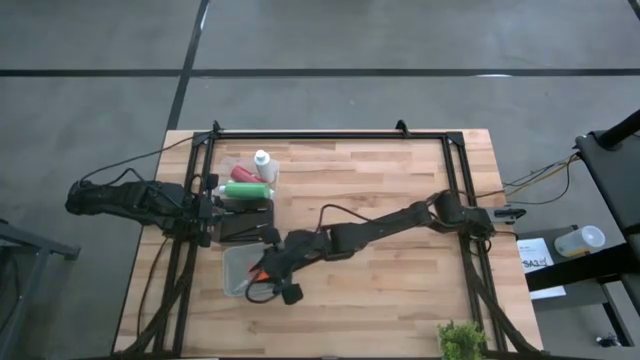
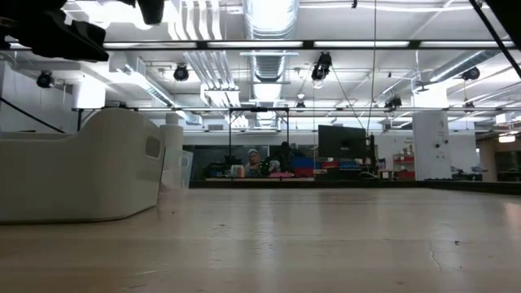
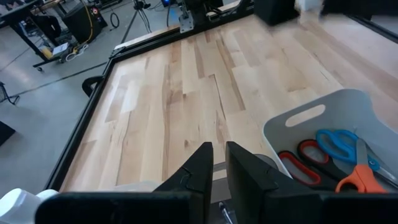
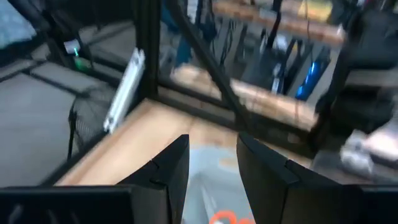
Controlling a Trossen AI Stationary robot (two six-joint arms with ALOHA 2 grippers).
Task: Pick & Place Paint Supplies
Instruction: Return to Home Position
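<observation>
The green bottle (image 1: 247,190) lies flat on the table's left side, red bottle (image 1: 241,173) and white bottle (image 1: 264,162) beside it. My right gripper (image 1: 268,270) hovers over the grey tray (image 1: 236,262), fingers apart, empty. The bottles lie at its 12 o'clock. My left gripper (image 1: 214,205), fingers nearly together, waits just left of them.

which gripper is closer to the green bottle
Left. The left gripper sits right beside the green bottle, at its cap end by the table's left edge. The right gripper is farther off, over the grey tray toward the table's front.
</observation>
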